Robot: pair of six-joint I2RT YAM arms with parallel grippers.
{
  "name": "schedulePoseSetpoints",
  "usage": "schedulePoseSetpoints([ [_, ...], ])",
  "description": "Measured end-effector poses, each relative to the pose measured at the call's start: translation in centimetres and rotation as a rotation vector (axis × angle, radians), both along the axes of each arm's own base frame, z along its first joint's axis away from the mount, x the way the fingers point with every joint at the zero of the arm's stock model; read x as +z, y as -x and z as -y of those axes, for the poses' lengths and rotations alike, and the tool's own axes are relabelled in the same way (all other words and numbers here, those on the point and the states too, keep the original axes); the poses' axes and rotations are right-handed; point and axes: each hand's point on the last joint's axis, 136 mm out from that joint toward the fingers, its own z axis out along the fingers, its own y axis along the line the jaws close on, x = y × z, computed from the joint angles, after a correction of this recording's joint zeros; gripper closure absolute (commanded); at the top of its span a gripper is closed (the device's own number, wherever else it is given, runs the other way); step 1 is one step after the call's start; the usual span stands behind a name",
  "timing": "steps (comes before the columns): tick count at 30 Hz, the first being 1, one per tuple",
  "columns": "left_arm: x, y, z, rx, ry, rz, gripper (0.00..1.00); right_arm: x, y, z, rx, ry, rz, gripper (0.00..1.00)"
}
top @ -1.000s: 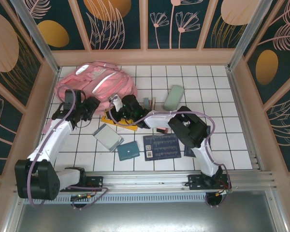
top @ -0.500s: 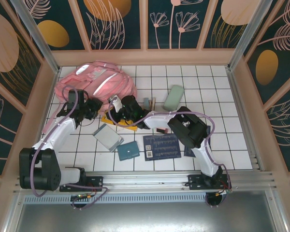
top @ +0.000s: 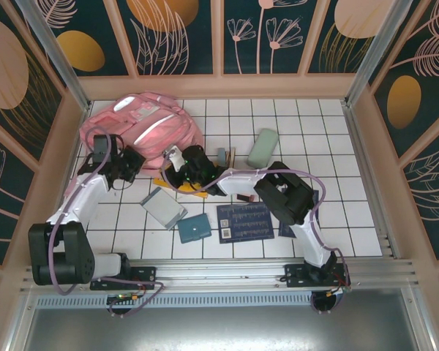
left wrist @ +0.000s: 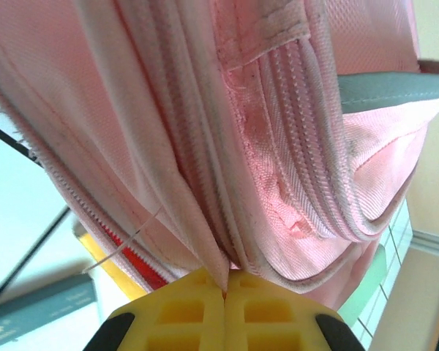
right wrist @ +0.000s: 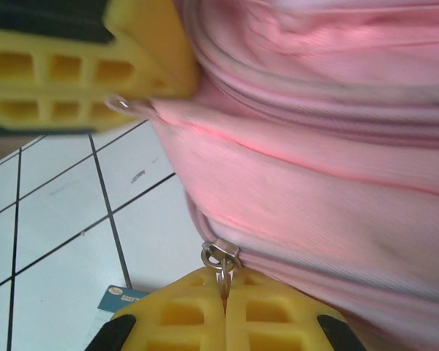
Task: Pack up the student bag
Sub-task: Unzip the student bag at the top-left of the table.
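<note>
The backpack (top: 150,128) is showing soft pink with white panels, and a grey stripe is running above the left gripper (left wrist: 224,291), whose fingers (left wrist: 183,314) are glowing yellow. At the right gripper (right wrist: 224,292), a silver zip pull (right wrist: 219,257) is shining. Beside it the tiled table (right wrist: 58,219) is showing white with dark lines.

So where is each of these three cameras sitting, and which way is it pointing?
Top external: fixed above and behind the arms, looking down at the tiled table; shows both arms, left gripper and right gripper at the student bag.
Left wrist: on the left arm, facing along its yellow fingers, shut on bag fabric.
Right wrist: on the right arm, fingers shut on a zipper pull.
Shared: both wrist views see the bag close up.
</note>
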Motion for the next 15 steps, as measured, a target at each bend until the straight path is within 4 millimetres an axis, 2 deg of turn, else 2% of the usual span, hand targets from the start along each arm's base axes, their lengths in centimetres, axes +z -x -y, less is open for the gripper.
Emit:
schedulePoseSetpoints([
  [3, 1.0, -0.2, -0.9, 0.006, -0.028, 0.013, 1.0, 0.8, -0.9, 0.9, -0.008, 0.012, 0.025, 1.0],
  [7, 2.2, -0.4, -1.1, 0.002, -0.05, 0.044, 1.0, 2.1, -2.5, 2.6, -0.015, 0.029, 0.055, 1.0],
  [15, 3.2, -0.2, -1.2, -0.013, -0.07, 0.077, 1.0, 2.5, -6.8, 6.2, -0.011, 0.066, 0.038, 1.0],
])
